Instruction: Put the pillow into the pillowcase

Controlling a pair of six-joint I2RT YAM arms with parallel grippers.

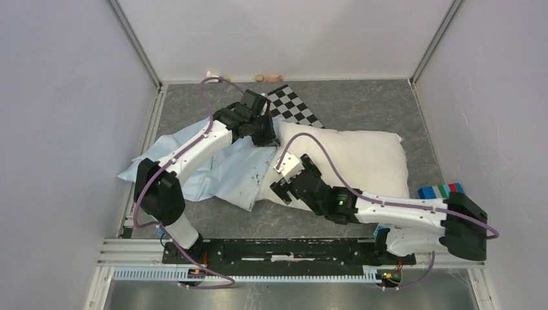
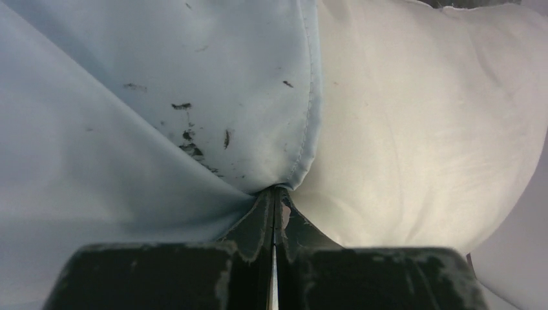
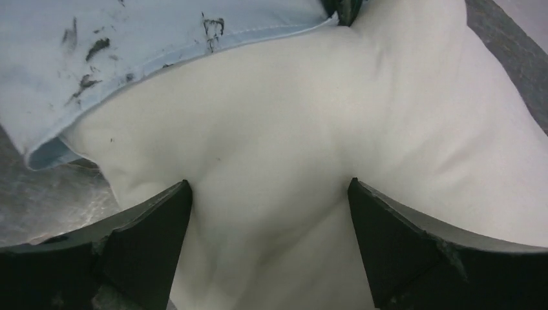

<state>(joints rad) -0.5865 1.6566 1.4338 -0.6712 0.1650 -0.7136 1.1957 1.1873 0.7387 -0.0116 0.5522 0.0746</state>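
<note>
Metal rail [image 1: 278, 248] along the near edge of a grey speckled counter [image 1: 362, 103], with two arm bases bolted to it.

From the right base, the right arm reaches left and low across the front. The right pincer [image 1: 279, 181] is spread wide at the near left end of the pillow [image 1: 355, 161]. In its wrist view the right pincer [image 3: 268, 187] has a dark finger on either side, and the pillow [image 3: 291, 116] bulges between them.

The cream-white pillow lies flat across the middle of the counter, long side left to right. A small blue block with coloured stripes [image 1: 439, 191] sits beside the pillow's near right corner.

The pale blue pillowcase [image 1: 220, 165] lies wrinkled to the left of the pillow, marked with dark smudges. Its stitched hem lies over the pillow's left end.

Farther back, the left arm stretches over the pillowcase. The left pincer [image 1: 265, 139] is pressed together, pinching the pillowcase hem just where it meets the pillow.

A black-and-white checkerboard panel [image 1: 294, 106] lies behind, partly hidden under the pillow and the left pincer.

Plain white walls close in three sides, and a few small pale objects [image 1: 268, 77], too small to identify, rest at the foot of the far wall.
</note>
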